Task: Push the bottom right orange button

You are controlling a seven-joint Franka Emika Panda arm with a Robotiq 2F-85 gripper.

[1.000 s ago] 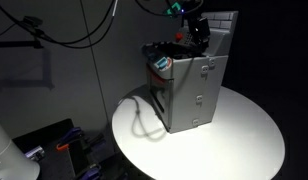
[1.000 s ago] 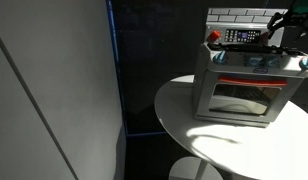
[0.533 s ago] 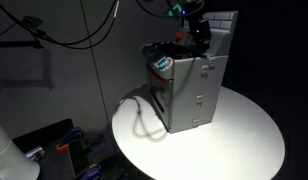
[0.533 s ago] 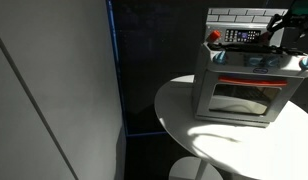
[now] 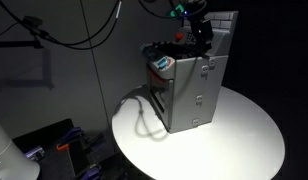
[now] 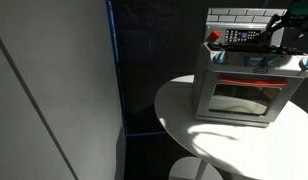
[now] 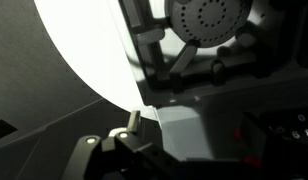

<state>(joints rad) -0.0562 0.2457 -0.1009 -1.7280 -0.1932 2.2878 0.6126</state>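
Note:
A grey toy stove (image 5: 190,92) stands on a round white table (image 5: 234,140); it also shows in an exterior view (image 6: 244,92). Small light blue knobs sit at its top front edge (image 6: 219,57) and dim red spots show in the wrist view (image 7: 252,130). My gripper (image 5: 200,42) hangs low over the stove's top near the back panel, and shows at the picture's right edge in an exterior view (image 6: 285,30). In the wrist view its fingers (image 7: 136,122) are wide open and hold nothing. Which button lies under the fingertips is hidden in the dark.
The stove's tiled back panel (image 5: 222,25) rises right behind the gripper. A burner disc (image 7: 206,20) shows in the wrist view. Cables (image 5: 89,30) hang at the rear. A blue-edged wall panel (image 6: 109,70) stands beside the table.

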